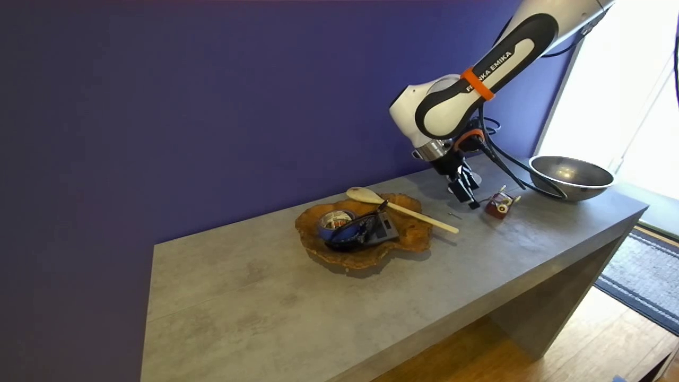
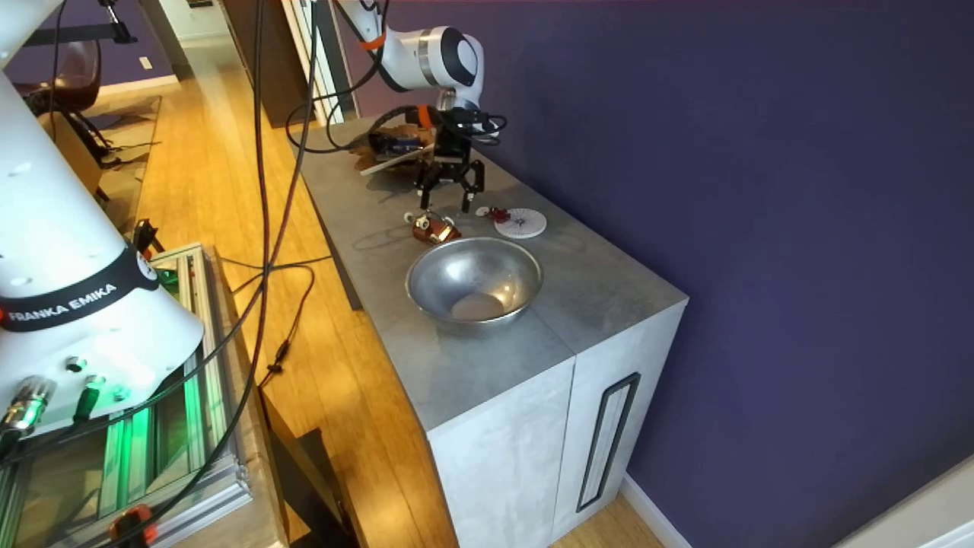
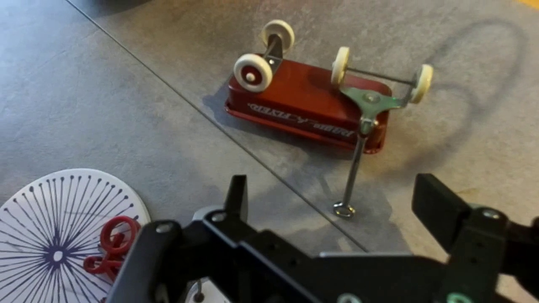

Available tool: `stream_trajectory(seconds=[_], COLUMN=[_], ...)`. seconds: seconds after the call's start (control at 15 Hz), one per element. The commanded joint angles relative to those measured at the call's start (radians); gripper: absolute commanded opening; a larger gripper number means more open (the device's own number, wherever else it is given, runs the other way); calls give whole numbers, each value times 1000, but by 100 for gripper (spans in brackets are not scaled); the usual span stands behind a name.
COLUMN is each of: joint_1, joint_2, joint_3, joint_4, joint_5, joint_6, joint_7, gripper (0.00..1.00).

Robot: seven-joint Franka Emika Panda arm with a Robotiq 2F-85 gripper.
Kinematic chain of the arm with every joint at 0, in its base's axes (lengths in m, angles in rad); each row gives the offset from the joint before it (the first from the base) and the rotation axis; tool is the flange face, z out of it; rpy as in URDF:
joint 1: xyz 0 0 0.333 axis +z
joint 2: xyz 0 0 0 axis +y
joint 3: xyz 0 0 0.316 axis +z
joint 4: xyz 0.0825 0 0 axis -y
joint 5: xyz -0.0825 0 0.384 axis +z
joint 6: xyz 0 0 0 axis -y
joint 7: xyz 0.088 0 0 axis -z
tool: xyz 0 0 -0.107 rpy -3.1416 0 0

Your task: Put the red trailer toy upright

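Observation:
The red trailer toy (image 3: 303,99) lies upside down on the grey counter, its several whitish wheels pointing up. Its metal handle with a ring end sticks out toward my gripper in the wrist view. The toy also shows in both exterior views (image 1: 497,207) (image 2: 436,230). My gripper (image 3: 330,189) is open, with nothing between its fingers. It hangs above the counter beside the toy, near the handle end, as both exterior views show (image 1: 467,197) (image 2: 445,204). In the wrist view the handle's ring shows in the gap between the fingertips; I see no contact.
A steel bowl (image 2: 475,278) stands close to the toy. A round white dish (image 3: 38,210) with dark lines and a red item (image 3: 113,248) lies on the wall side. A wooden tray (image 1: 414,233) holds a blue bowl (image 1: 339,231), dark items and a wooden spoon (image 1: 419,215).

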Motion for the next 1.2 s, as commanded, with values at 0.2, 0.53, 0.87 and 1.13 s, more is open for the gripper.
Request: stream_trajectory(seconds=[0.2, 0.53, 0.87, 1.13], joint_1=[-5, -24, -46, -50], joint_2=[-6, -26, -81, -160], joint_3=[-16, -14, -16, -26], joint_4=[-36, -76, -154, -252], joint_5=[-63, -55, -59, -81], joint_6=[7, 25, 65, 90], joint_7=[-23, -30, -27, -8], gripper=[100, 50, 17, 0])
